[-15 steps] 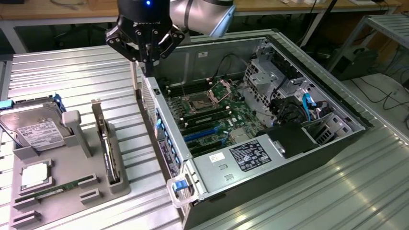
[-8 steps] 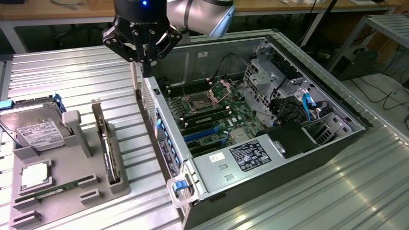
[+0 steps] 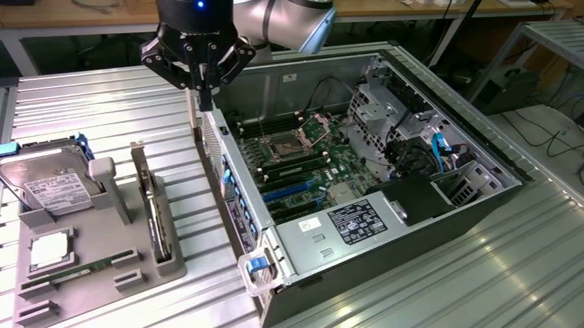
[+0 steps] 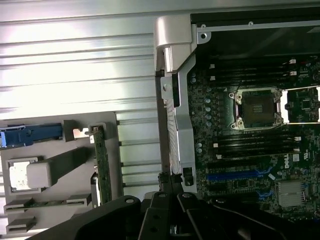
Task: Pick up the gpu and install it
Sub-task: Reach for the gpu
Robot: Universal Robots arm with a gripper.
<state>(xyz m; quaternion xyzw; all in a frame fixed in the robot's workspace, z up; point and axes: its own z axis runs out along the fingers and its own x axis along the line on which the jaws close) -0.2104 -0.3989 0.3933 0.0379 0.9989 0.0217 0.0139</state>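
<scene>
The gpu (image 3: 152,205) stands on its long edge in a slot of the grey holder tray (image 3: 109,236), its pale bracket at the far end. In the wrist view the gpu (image 4: 102,160) is a thin green strip in the same tray. My gripper (image 3: 206,101) hangs shut and empty over the far end of the left wall of the open computer case (image 3: 228,171), up and toward the exterior view's right of the gpu and well apart from it. The wrist view has the gripper (image 4: 167,184) over that same wall, next to the motherboard (image 4: 250,150) with its blue slots (image 4: 235,176).
The tray also holds a silver hard drive (image 3: 50,184), a square processor (image 3: 50,249) and a narrow memory stick (image 3: 78,271). Inside the case are a processor socket (image 3: 287,145), cables (image 3: 429,154) and a drive cage (image 3: 383,102). All stand on a ribbed metal table (image 3: 100,109).
</scene>
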